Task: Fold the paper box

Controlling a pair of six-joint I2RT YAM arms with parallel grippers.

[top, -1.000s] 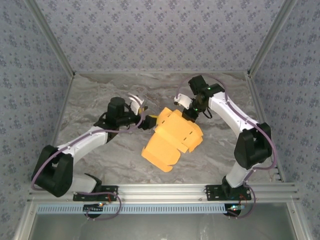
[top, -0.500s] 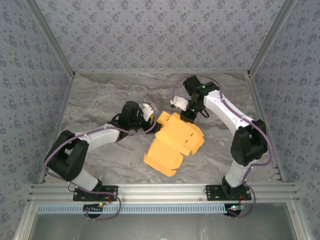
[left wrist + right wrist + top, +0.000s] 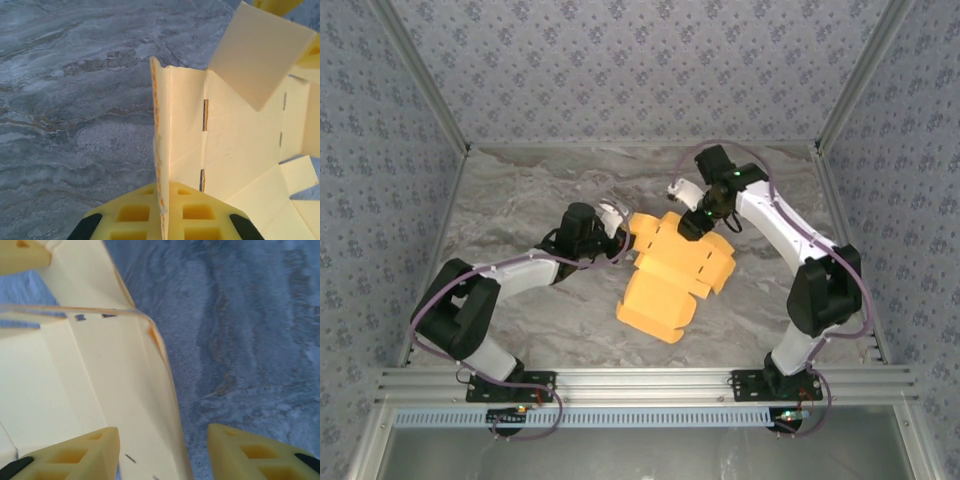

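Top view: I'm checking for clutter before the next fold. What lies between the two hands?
The paper box itself: its far flaps bridge the gap from the left hand to the right hand, as the top view shows.

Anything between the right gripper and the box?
Nothing visible. The right gripper is open, with a raised edge of the box already between its fingers. The left gripper is shut on another upright edge of the box.
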